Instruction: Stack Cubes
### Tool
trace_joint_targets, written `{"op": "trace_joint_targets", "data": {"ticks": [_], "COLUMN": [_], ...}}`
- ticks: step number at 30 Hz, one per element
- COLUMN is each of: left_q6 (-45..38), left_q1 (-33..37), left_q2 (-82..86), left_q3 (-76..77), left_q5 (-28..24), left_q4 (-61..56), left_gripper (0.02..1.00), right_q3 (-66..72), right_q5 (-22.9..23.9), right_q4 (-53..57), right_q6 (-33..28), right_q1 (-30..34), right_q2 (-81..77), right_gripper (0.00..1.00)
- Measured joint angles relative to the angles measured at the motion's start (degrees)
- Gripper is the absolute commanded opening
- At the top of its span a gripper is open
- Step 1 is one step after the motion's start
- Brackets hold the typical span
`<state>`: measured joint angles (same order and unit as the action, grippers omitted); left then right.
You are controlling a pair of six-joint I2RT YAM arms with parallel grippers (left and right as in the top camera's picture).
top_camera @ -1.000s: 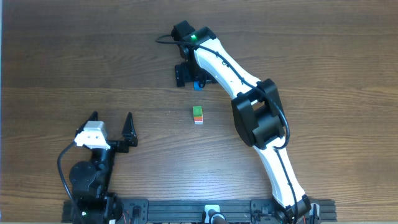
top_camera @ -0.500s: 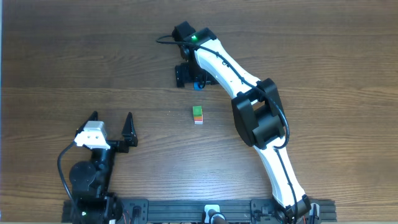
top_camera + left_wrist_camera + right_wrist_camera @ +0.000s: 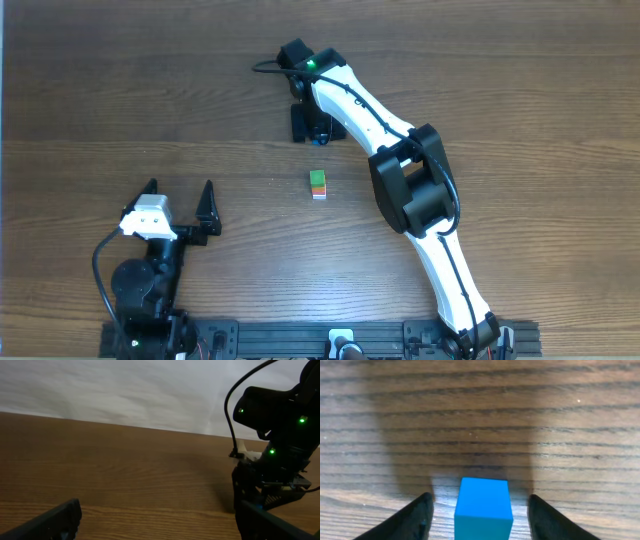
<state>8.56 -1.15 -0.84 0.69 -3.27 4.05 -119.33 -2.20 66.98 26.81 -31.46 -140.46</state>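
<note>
A blue cube lies on the wooden table between the two fingers of my right gripper. The fingers stand apart from its sides, so the gripper is open around it. From above, the right gripper sits at the far middle of the table, pointing down over the cube. A short way nearer stands a small stack, with a green cube on top of another cube. My left gripper rests open at the near left with nothing between its fingers.
The wooden table is bare around the stack and the blue cube. The right arm slants across the right half from its base. In the left wrist view the right arm's gripper shows before a white wall.
The right gripper has shifted slightly right and settled over the blue cube, which now shows less from above. The left arm and the stack have not moved.
</note>
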Motion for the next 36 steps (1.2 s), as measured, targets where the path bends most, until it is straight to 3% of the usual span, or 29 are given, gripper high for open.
{"op": "trace_joint_targets", "data": {"ticks": [11, 20, 36], "left_q6": [0.0, 0.0, 0.0], "left_q1": [0.0, 0.0, 0.0], "left_q2": [0.0, 0.0, 0.0], "left_q3": [0.0, 0.0, 0.0], "left_q5": [0.0, 0.0, 0.0], "left_q4": [0.0, 0.0, 0.0], "left_gripper": [1.0, 0.998, 1.0], "right_q3": [0.0, -0.02, 0.31], "right_q5": [-0.7, -0.7, 0.92], "right_q4": [-0.22, -0.22, 3.3], "right_q6": [0.15, 0.31, 0.72], "right_q1": [0.0, 0.04, 0.02], "right_q2": [-0.02, 0.0, 2.36], "right_gripper": [0.281, 0.012, 0.009]}}
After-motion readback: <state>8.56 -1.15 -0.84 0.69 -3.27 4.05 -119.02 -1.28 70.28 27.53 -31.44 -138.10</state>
